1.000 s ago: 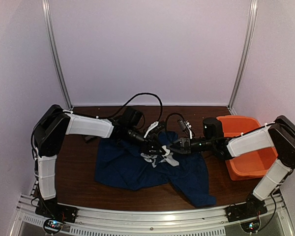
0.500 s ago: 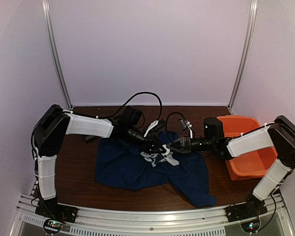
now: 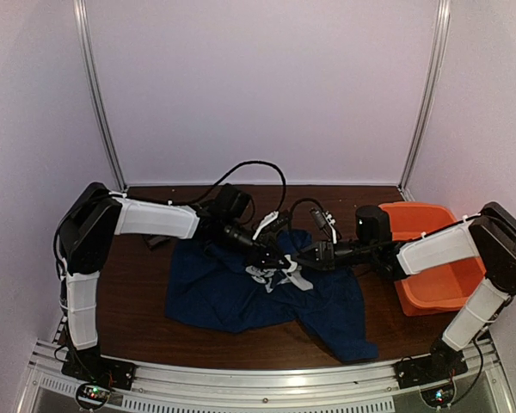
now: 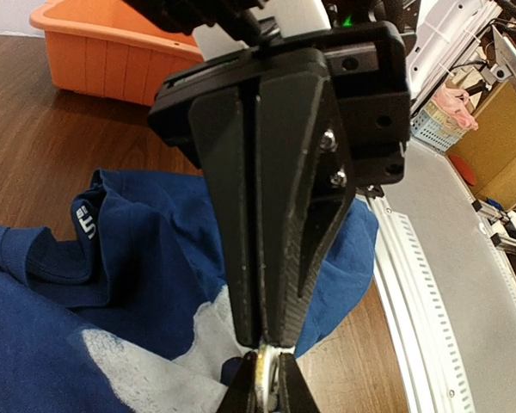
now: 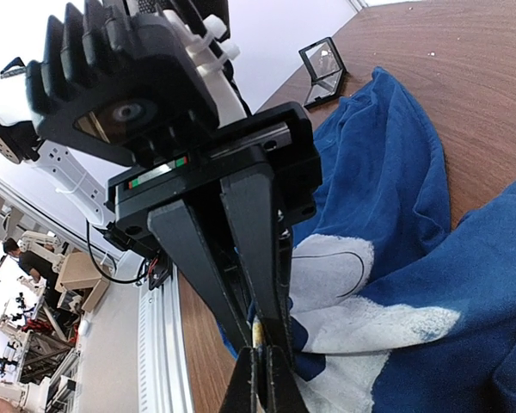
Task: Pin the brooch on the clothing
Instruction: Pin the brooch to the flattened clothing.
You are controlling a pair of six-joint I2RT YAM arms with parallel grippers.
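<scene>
wooden table: t-shirt corner near front edge, tub right.

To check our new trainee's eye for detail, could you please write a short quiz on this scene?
1. True or false: the orange tub stands on the right arm's side of the table.
2. The left gripper and the right gripper are both closed on: A the orange tub; B the brooch; C nothing.
3. Which part of the T-shirt lies directly beneath the two grippers?
Key: 1 true; 2 B; 3 its white print.
</scene>
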